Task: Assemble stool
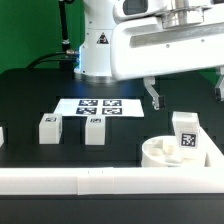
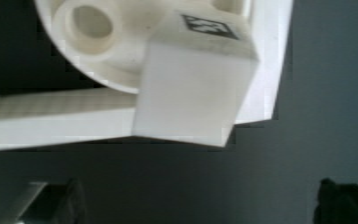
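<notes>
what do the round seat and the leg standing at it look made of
Round seat: likely moulded white plastic, matte, judging by its smooth recesses. Leg: seemingly the same matte white plastic, flat crisp faces, printed black-and-white tag; solid or hollow unclear.

hand fingers apart, above seat | one leg upright at seat | two legs standing on table

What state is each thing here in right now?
Seat: lying flat by the white bar.
Gripper: open, empty, above the seat.
Leg on seat: standing, not gripped.
Second leg: loose on table, standing.
Third leg: loose on table, standing.
Marker board: flat on table.
</notes>
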Motion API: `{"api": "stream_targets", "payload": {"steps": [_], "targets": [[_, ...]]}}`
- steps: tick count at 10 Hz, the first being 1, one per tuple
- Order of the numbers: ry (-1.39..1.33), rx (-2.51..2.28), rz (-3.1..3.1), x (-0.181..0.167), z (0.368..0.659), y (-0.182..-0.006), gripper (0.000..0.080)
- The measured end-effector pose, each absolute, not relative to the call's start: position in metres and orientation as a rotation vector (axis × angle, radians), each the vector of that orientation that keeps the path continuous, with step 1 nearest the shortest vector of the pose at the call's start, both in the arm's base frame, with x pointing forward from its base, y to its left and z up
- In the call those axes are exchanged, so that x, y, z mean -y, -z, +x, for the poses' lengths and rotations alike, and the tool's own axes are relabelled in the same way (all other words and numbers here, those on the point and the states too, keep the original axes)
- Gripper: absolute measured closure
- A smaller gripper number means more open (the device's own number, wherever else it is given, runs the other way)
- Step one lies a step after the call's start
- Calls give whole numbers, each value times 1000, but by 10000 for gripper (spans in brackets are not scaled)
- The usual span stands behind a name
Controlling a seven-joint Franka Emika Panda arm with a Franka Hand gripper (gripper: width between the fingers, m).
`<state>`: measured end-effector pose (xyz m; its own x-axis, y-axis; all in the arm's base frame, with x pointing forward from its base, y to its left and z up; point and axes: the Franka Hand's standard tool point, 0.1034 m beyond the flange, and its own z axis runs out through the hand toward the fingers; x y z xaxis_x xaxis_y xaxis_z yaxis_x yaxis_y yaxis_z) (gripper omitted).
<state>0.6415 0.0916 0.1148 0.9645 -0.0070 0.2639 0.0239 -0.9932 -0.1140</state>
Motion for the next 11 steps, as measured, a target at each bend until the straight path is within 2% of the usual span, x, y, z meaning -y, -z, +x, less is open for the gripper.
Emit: {"api": "stream_targets", "payload": {"steps": [2, 4, 5, 7, 11], "targets": [[332, 89, -3010, -98, 636, -112, 151], [306, 66, -3010, -91, 637, -112, 151], [120, 54, -3005, -94, 627, -111, 151], [-29, 63, -2997, -95, 630, -111, 151], [45, 411, -2992, -101, 634, -110, 151]]}}
